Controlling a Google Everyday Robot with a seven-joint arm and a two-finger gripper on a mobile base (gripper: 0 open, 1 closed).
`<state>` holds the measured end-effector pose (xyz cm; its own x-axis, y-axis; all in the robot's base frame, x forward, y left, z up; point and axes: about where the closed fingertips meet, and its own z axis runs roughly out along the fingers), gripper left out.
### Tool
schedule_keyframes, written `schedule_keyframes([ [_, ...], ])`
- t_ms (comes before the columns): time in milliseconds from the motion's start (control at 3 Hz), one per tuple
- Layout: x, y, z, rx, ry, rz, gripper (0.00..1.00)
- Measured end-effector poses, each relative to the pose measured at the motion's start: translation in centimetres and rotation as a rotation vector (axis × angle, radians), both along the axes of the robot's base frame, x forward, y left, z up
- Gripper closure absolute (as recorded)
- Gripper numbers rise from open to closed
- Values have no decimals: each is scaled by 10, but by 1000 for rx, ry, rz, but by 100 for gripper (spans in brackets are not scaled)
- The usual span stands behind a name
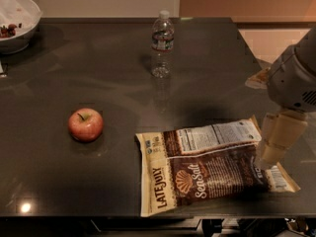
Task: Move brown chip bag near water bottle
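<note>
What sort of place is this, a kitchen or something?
Probably an office kitchenette or break room: a dark glossy table holds a red apple, a small clear plastic water bottle, a white bowl and a flat brown chip bag. The robot's cream gripper hangs by the bag's right end.

One bag (212, 174), bottle (162, 43), apple (85, 124), bowl (19, 39); claw (271, 157) right.

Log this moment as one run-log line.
tool: at right end of brown chip bag | bag: flat, front edge | water bottle: upright, far side | apple: left of bag
</note>
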<state>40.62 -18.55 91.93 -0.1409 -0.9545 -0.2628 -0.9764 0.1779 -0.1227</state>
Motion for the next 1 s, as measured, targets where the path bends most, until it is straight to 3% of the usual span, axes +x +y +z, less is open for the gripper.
schedule_keyframes([
  [1000, -20, 0, -53, 7, 49, 58, 0],
])
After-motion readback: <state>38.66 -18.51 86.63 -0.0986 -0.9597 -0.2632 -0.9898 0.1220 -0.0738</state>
